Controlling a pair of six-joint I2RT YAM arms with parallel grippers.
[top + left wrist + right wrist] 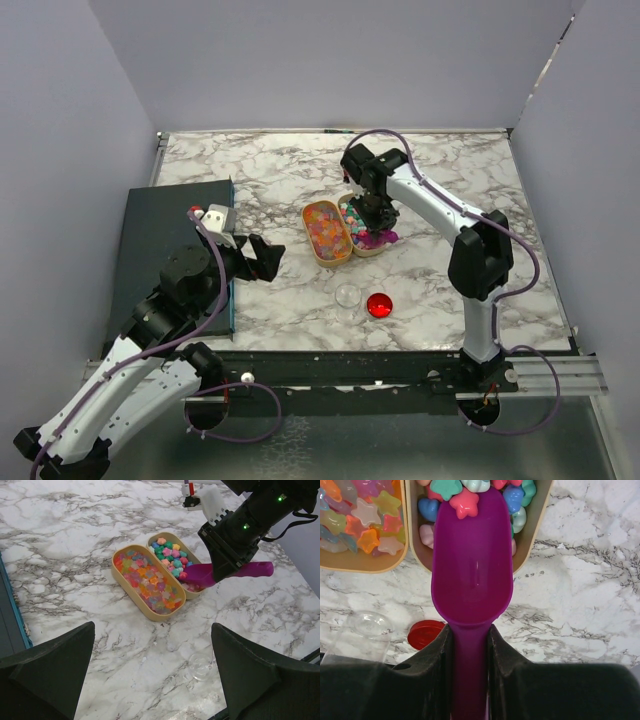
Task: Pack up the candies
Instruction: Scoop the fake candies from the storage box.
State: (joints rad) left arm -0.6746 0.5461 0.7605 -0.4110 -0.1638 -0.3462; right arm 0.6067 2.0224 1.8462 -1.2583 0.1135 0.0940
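Observation:
The candies (170, 555) fill two tan oval trays side by side at mid-table: pastel ones in the right tray (347, 204), translucent orange and pink ones (147, 580) in the left tray (327, 232). My right gripper (470, 635) is shut on the handle of a purple scoop (472, 570). The scoop's tip lies in the right tray among the candies (465, 502), and its bowl looks empty. My left gripper (268, 257) hangs open above bare marble, to the left of the trays, holding nothing. In the left wrist view the scoop (200, 574) slants down into the tray.
A small clear jar (347, 296) stands in front of the trays with a shiny red lid (379, 305) lying beside it on the right. A dark mat (165, 240) covers the table's left side. Grey walls close in the left, back and right.

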